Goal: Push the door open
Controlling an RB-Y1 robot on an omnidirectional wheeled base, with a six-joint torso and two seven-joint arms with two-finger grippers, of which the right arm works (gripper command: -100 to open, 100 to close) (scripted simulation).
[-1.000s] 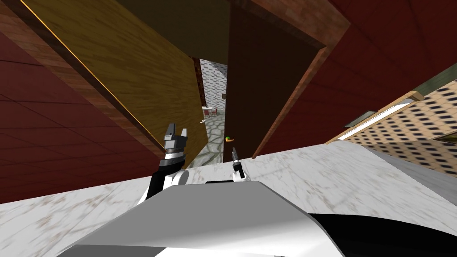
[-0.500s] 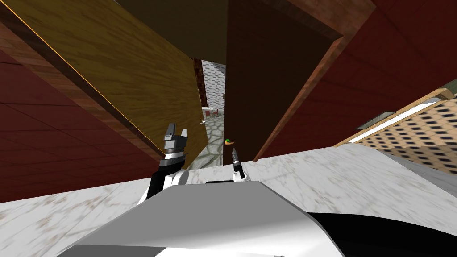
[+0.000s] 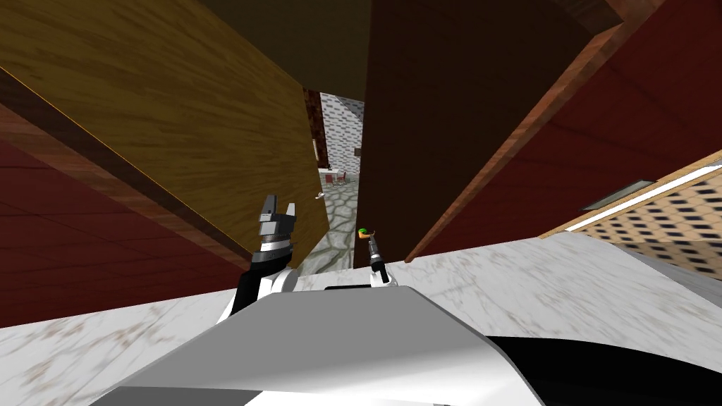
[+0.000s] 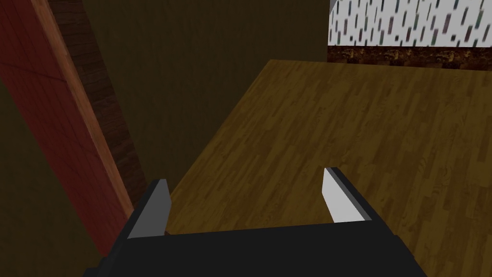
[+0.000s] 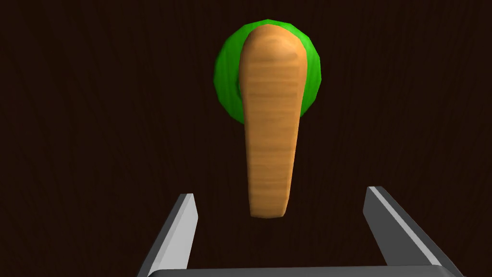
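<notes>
Right pincer (image 5: 281,191) open, tan handle (image 5: 270,120) tip between its fingers, contact unclear. Dark door (image 5: 96,120) right of the gap, top cut off. Left pincer (image 4: 246,175) open near yellow wood panel (image 4: 346,120).

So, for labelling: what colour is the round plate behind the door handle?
The round plate is bright green, clearest in right wrist view.

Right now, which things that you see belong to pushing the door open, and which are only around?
For the job: dark door, its lever handle, open right gripper at the handle.
Only around: yellowish wooden panel, open left gripper, marbled floor.
</notes>
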